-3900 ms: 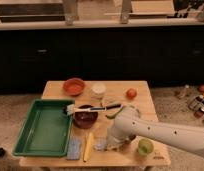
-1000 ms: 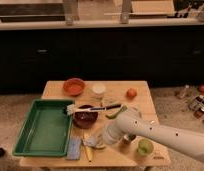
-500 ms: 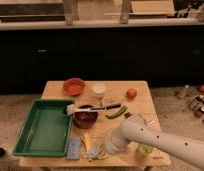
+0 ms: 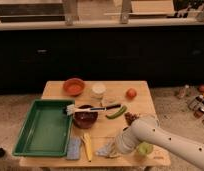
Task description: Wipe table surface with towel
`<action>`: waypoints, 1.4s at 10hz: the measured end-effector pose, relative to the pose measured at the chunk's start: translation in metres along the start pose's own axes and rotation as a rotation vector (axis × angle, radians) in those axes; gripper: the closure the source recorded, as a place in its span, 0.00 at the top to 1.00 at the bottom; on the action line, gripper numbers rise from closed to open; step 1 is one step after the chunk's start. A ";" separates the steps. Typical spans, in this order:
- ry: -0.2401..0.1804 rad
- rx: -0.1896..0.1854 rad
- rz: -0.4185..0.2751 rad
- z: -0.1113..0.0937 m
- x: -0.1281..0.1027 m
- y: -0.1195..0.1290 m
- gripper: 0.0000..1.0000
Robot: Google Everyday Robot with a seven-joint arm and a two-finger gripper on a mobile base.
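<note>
In the camera view, the gripper hovers above the tabletop's front edge, jaws closed on the towel, which lies bunched beside the sponge, likely positioned for wiping.

White arm angled low, claw shut, pointed downward.

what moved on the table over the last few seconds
The arm rose a little and shifted slightly near the table's front edge, keeping the gripper at the towel; its fingers are shut. The towel was moved slightly away from the green tray. The tray, sponge, dark bowl and brush kept their places.
</note>
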 end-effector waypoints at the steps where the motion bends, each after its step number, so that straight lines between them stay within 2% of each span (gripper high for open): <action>1: 0.008 0.016 0.004 -0.002 0.000 -0.009 0.00; 4: 0.017 0.039 -0.017 0.002 -0.012 -0.036 0.00; 6: 0.016 0.033 -0.030 0.009 -0.020 -0.045 0.00; 8: -0.007 0.014 -0.057 0.021 -0.032 -0.046 0.00; 11: -0.059 -0.019 -0.107 0.033 -0.057 -0.028 0.00; 14: -0.082 -0.055 -0.113 0.031 -0.056 0.001 0.00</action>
